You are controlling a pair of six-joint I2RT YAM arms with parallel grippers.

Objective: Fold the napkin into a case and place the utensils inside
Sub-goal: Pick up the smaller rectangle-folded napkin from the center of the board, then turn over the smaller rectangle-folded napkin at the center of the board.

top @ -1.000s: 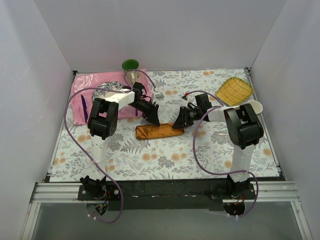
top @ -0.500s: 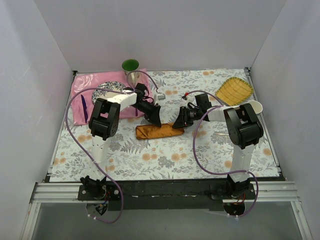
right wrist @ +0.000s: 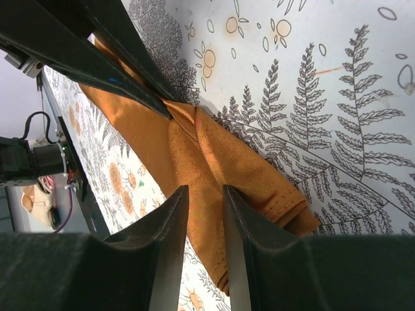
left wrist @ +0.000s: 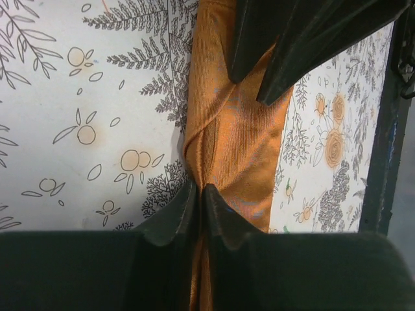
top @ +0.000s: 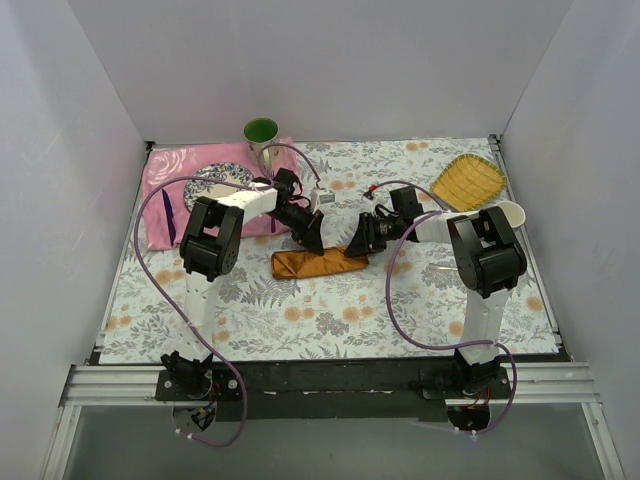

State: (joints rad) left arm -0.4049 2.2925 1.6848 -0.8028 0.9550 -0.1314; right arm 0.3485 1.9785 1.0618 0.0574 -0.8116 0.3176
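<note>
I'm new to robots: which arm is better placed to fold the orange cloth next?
Probably left: the left claw pinches a ridge of the napkin; the right claw hangs over it, jaws apart.

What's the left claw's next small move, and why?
Probably lift the pinched fold slightly and draw it across. The left claw is shut on a ridge of the napkin, and the right claw, jaws slightly apart, sits at the cloth's other end.
</note>
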